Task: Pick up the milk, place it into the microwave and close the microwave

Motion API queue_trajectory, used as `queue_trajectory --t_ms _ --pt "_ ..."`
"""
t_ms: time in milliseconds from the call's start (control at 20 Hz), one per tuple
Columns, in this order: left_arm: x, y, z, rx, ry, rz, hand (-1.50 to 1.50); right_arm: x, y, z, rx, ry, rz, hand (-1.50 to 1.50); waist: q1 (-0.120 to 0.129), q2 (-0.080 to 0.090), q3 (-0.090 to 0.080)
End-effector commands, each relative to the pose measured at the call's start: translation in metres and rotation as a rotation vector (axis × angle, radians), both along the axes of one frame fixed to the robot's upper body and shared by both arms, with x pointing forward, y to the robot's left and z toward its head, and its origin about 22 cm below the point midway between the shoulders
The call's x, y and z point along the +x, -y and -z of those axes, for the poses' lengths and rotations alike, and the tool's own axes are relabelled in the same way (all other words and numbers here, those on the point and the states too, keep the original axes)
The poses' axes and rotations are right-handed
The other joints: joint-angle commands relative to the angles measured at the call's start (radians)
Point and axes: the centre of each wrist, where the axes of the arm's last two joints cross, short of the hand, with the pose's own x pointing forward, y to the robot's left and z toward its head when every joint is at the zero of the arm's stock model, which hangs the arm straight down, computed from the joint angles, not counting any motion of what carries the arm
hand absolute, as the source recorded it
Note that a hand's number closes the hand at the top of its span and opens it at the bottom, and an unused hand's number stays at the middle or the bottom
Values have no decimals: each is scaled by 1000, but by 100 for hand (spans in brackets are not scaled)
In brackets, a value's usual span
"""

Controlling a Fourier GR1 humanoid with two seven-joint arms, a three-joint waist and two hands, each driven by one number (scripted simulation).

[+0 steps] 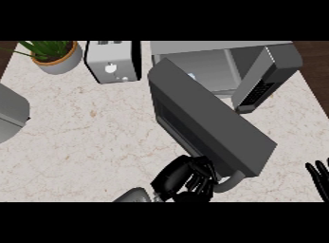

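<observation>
The microwave [265, 61] stands at the counter's back right, and its dark door [209, 118] swings far out toward me. Behind the door's top edge a small pale bit [192, 75] shows inside the cavity; I cannot tell whether it is the milk. My left hand [184, 179] is at the door's outer end, beside the grey handle [230, 183], with relaxed fingers touching the door's outer face. My right hand [325, 181] rests open at the lower right edge, fingers up, holding nothing.
A toaster [113, 61] stands left of the microwave and a potted plant [53, 56] sits at the back left. A grey appliance [0, 114] juts in from the left edge. Bare marble counter [90, 142] lies left of the door.
</observation>
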Motion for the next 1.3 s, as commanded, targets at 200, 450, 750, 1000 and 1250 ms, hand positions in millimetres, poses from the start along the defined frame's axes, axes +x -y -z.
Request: queue_trajectory --t_ms 200,450,750,1000,1250 --pt "5 29 -21 -68 50 -82 150 3 -13 -29 -5 14 -127 -150 -52 13 -3" --pt "28 36 -41 -95 113 -167 150 10 -23 -45 4 42 -133 -150 -62 18 -3" --pt "55 38 -57 -128 105 -273 150 5 -24 -59 10 40 -135 -150 -95 25 -1" --pt "78 40 -71 -138 111 -316 150 5 -25 -68 2 22 -154 -150 -108 35 0" --pt "97 35 -76 -168 93 -376 150 4 -24 -75 -12 22 -167 -150 -137 45 0"
